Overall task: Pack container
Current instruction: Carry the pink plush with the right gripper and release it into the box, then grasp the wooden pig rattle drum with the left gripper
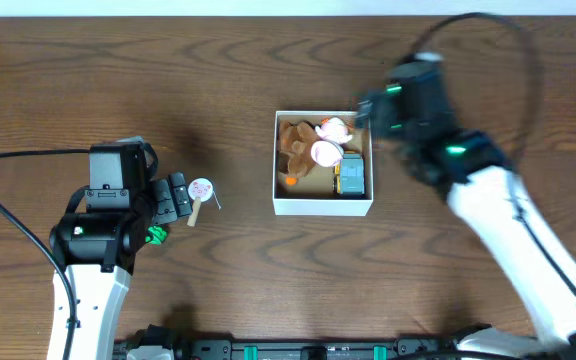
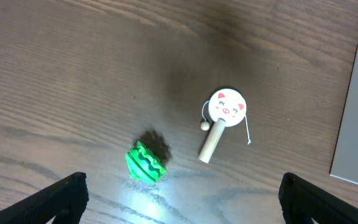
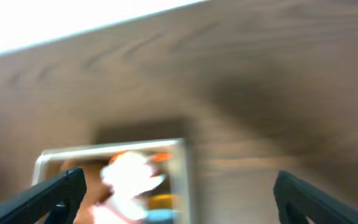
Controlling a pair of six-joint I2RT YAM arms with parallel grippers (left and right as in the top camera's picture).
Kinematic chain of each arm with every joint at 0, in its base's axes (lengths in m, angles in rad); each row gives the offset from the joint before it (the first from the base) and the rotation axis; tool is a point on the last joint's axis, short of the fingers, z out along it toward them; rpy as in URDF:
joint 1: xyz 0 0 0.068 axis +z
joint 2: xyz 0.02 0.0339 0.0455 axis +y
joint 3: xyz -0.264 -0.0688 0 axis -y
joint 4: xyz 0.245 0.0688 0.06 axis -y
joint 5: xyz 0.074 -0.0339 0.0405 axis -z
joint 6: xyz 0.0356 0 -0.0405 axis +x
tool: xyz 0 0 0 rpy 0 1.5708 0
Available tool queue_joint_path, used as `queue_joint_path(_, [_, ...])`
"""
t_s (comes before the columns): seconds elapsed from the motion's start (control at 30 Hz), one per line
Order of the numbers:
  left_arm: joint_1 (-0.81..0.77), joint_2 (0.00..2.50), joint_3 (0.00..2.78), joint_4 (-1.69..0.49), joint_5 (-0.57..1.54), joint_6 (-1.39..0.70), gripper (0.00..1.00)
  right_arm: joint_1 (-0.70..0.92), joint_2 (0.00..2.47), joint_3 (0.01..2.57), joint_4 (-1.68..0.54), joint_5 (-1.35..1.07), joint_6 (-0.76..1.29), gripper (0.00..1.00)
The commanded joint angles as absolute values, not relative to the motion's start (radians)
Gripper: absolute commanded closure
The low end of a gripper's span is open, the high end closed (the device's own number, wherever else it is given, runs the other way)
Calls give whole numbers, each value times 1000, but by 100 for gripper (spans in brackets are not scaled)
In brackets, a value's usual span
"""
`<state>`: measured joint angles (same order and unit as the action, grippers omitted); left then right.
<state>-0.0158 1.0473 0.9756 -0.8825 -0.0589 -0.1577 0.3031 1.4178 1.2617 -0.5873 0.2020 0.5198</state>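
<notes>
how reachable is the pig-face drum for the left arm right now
Probably yes: the left end effector hangs open above the pig-face drum, lying flat on the table. Only the green toy is near, apart from it, so the way looks free.

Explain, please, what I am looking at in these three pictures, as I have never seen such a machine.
These are two robot arms at a wooden table, each ending in a two-finger gripper. One picture looks down from above; the other two come from cameras on each wrist, so the dark tips at the lower corners are that arm's own fingers. The left gripper is open above a pig-faced drum toy and a small green toy. The right gripper, blurred, is open near the box, which holds a brown plush toy and a few other toys. Nothing is held.
</notes>
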Motion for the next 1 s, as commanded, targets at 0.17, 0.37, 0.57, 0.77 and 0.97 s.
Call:
queue_joint_path(0.17, [-12, 1076, 990, -847, 10, -110, 2, -187, 1353, 1272, -870, 71, 506, 1])
queue_joint_path(0.37, [-12, 1288, 994, -816, 12, -101, 2, -346, 1423, 1247, -976, 70, 473, 1])
queue_joint_path(0.57, [-13, 1528, 994, -740, 12, -97, 2, -352, 1486, 1245, -983, 39, 474, 1])
queue_joint_path(0.77, [-35, 1681, 994, -704, 12, -56, 2, -351, 1512, 1245, -980, 33, 473, 1])
queue_joint_path(0.97, [-79, 1782, 993, -697, 12, -50, 2, -351, 1512, 1245, -980, 33, 473, 1])
